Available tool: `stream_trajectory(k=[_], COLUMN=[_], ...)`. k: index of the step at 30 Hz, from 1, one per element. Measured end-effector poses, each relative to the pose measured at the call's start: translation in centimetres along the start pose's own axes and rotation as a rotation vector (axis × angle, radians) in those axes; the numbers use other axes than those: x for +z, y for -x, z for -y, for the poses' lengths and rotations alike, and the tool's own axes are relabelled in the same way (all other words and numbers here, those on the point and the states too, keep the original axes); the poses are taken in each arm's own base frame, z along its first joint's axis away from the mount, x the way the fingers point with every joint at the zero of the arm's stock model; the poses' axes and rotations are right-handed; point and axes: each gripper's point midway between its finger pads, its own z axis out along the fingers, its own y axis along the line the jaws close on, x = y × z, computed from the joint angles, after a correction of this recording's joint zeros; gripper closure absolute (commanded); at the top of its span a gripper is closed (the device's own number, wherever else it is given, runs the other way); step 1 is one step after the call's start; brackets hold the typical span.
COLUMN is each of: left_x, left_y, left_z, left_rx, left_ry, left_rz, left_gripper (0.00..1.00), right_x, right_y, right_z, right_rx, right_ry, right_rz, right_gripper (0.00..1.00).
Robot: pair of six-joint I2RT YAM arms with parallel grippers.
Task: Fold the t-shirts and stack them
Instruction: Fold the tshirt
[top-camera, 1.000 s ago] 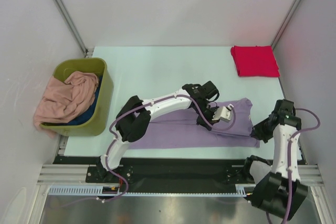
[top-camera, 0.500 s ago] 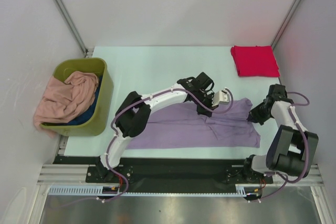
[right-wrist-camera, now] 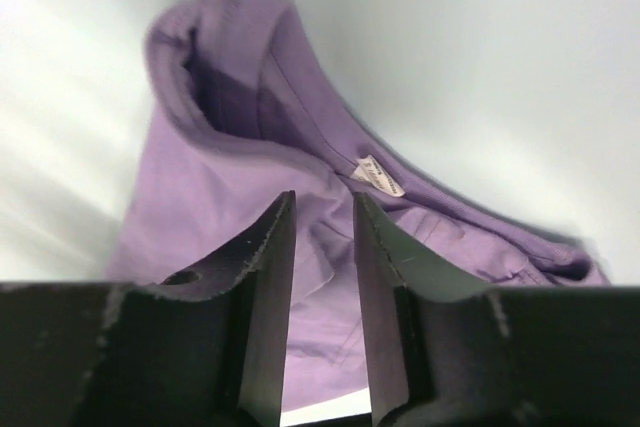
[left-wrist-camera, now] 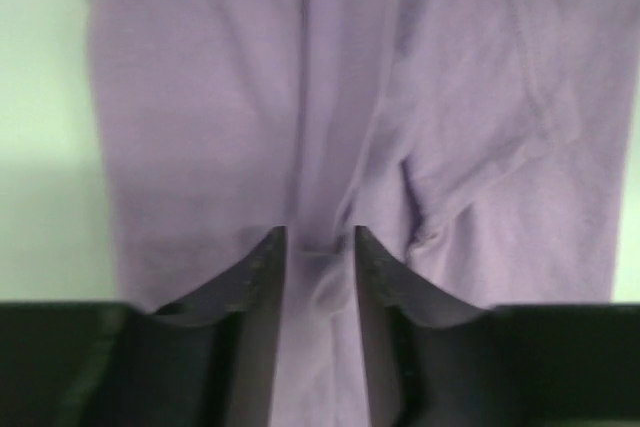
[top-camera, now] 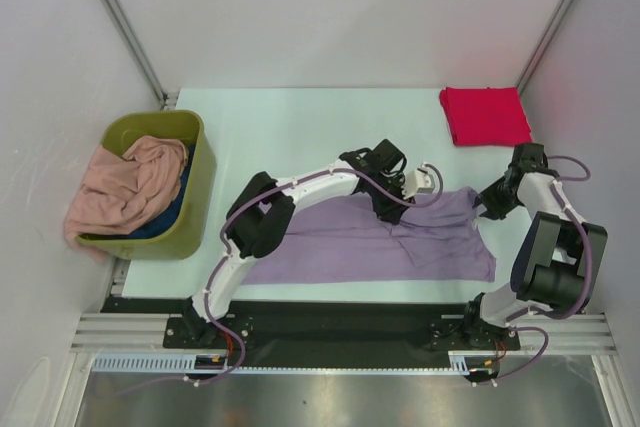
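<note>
The pale table [top-camera: 300, 127] carries the lavender t-shirt [top-camera: 380, 242], spread as a long flat band across the near half, from about 7 o'clock to 4 o'clock. At 9 o'clock stands the olive bin [top-camera: 197, 209], with the salmon t-shirt [top-camera: 125, 187] heaped over its rim and a strip of the dark blue t-shirt [top-camera: 166, 219] under it. The red t-shirt [top-camera: 485, 115] lies folded square at 2 o'clock, well apart from the lavender one.

Over the last second both arms have swung toward 12 o'clock. The right arm has left the shirt's near right edge and now sits at its far right corner. The left arm has moved to between the far and near edges, near the middle.

Both pairs of jaws, clenched a moment ago, now stand slightly parted. The left gripper [left-wrist-camera: 320, 237] hangs over flat cloth and pinches nothing. The right gripper [right-wrist-camera: 325, 202] faces the slack collar and its white label [right-wrist-camera: 378, 177].

This looks like a fold just laid down and let go. The shirt seems to need further folds before it can go on the red one.
</note>
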Motion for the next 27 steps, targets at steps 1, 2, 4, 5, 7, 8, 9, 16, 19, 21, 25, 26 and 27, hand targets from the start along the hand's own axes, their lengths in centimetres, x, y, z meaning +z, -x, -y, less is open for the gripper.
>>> stream_trajectory(k=[1, 2, 4, 5, 7, 8, 9, 16, 19, 21, 25, 26, 27], left_x=[-0.1, -0.3, -0.7, -0.9, -1.4, -1.6, -1.9, -2.9, -3.4, -4.1, -7.7, -9.3, -10.9], left_y=[-0.1, -0.1, -0.1, -0.1, -0.2, -0.2, -0.3, 0.0, 0.1, 0.0, -1.3, -2.1, -3.1], left_z=[-0.4, -0.8, -2.2, -3.0, -4.4, -4.9, -5.4, -6.3, -6.4, -6.4, -7.3, -7.7, -8.1], left_rx=[-0.013, -0.025, -0.059, -0.071, -0.094, -0.101, -0.109, -0.133, -0.134, -0.142, -0.185, -0.205, -0.23], left_ry=[0.015, 0.029, 0.075, 0.1, 0.152, 0.172, 0.193, 0.243, 0.251, 0.261, 0.327, 0.356, 0.385], left_rz=[0.0, 0.001, 0.012, 0.019, 0.023, 0.024, 0.024, 0.033, 0.032, 0.024, 0.009, 0.001, -0.011], left_gripper=[0.54, 0.53, 0.51, 0.51, 0.51, 0.51, 0.51, 0.48, 0.48, 0.48, 0.47, 0.47, 0.47], right_x=[-0.2, -0.5, -1.1, -1.6, -2.7, -3.5, -4.3, -7.0, -5.7, -5.2, -5.2, -5.4, -5.5], right_y=[0.5, 1.0, 2.1, 2.8, 3.5, 3.5, 3.4, -2.4, -5.3, -5.8, -4.7, -4.3, -4.0], right_z=[-0.2, -0.4, -1.0, -1.2, -1.4, -1.5, -1.6, -2.5, -1.8, -0.6, 2.1, 2.9, 3.5], right_rx=[-0.001, -0.005, -0.018, -0.026, -0.043, -0.056, -0.066, -0.192, -0.221, -0.21, -0.143, -0.113, -0.089], right_ry=[-0.001, 0.0, 0.007, 0.008, 0.016, 0.024, 0.033, 0.169, 0.157, 0.1, 0.005, -0.01, -0.023], right_rz=[0.015, 0.03, 0.063, 0.087, 0.129, 0.145, 0.159, 0.129, 0.032, 0.003, 0.03, 0.047, 0.06], right_gripper=[0.65, 0.65, 0.65, 0.66, 0.7, 0.72, 0.76, 0.86, 0.75, 0.65, 0.59, 0.57, 0.57])
